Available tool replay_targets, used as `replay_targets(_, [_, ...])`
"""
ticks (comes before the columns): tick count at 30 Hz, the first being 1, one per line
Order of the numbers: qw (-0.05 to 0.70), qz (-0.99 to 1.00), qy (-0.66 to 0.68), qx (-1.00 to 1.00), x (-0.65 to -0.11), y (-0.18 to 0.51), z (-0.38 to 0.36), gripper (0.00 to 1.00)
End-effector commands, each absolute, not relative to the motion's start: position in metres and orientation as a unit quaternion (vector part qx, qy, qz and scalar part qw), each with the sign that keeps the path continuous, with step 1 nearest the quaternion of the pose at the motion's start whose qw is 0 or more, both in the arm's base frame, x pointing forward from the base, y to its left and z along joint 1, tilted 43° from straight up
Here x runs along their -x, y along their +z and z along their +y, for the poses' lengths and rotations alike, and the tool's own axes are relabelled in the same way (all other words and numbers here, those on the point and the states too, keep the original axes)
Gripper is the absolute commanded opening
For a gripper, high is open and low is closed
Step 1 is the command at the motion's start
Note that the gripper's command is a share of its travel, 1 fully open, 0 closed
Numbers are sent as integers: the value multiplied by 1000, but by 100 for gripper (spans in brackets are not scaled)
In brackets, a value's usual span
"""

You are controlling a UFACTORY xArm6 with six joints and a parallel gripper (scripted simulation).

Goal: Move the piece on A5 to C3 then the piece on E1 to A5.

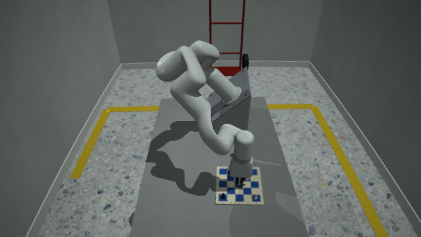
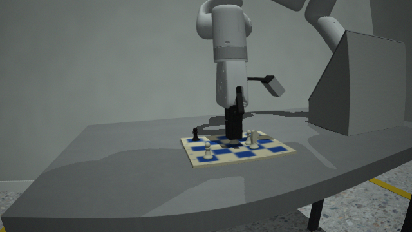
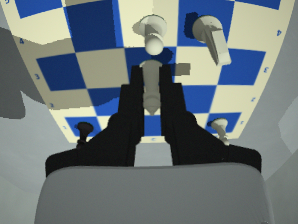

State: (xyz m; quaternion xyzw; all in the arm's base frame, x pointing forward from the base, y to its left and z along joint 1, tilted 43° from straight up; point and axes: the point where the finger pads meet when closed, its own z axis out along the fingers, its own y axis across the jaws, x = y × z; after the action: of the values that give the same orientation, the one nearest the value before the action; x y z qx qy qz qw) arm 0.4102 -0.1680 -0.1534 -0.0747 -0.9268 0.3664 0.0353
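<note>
A small blue-and-cream board (image 2: 283,154) is laid on the grey worktop (image 2: 129,180), and the gripper (image 3: 152,99) is held vertically over its middle. The black fingers are seen pinching a pale piece (image 3: 152,83) between them; in the wrist view the piece is framed by both fingers above a blue square, and whether its base touches the board cannot be told. Just beyond the fingers a white pawn (image 3: 152,32) is stood on a cream square, with a taller white piece (image 3: 212,36) beside it on the next square. A black pawn (image 2: 195,135) is placed at a far corner in the exterior view, and a second white pawn (image 2: 208,151) near the front edge. All four are seen upright. Some edge numbers can be read in the wrist view. A red hand truck (image 1: 227,23) is parked at the back wall.
</note>
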Motion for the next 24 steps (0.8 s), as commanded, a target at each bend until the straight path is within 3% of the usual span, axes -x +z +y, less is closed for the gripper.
replay_targets(1, [34, -927, 366, 74, -412, -153, -168, 0])
replay_targets(24, [34, -927, 366, 74, -411, -155, -170, 0])
